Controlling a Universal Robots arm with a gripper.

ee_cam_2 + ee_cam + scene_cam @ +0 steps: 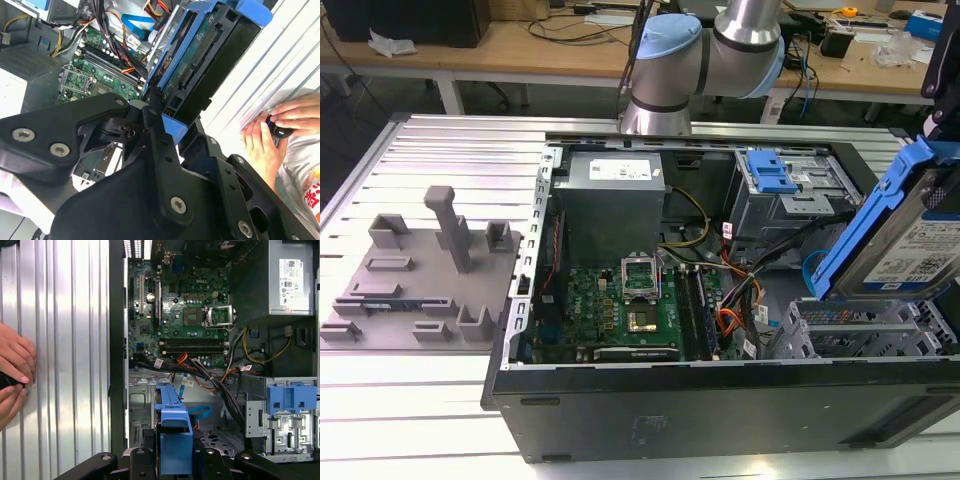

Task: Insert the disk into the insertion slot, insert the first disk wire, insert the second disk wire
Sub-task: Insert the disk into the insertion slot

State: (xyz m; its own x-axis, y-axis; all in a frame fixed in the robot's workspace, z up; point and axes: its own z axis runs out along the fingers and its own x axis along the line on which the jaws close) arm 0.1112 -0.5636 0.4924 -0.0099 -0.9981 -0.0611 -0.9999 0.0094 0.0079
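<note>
The disk (920,235), silver with a white label in a blue carrier, hangs tilted over the open computer case at the exterior view's right. My gripper (167,117) is shut on the carrier's end; in the first wrist view the black fingers (136,460) flank the carrier (172,435) seen edge-on. The insertion slot (850,328), a grey perforated cage, lies just below the disk. The first disk wire (728,322), an orange-red bundle, lies loose beside the motherboard. The second disk wire (810,272), light blue, loops beside the slot and shows again past the carrier (200,412).
A larger drive cage with a blue latch (775,172) stands behind the slot. The motherboard (620,305) and grey power supply (610,195) fill the case's other side. A grey fixture plate (420,275) lies on the ribbed table. A person's hands (272,127) rest beside the case.
</note>
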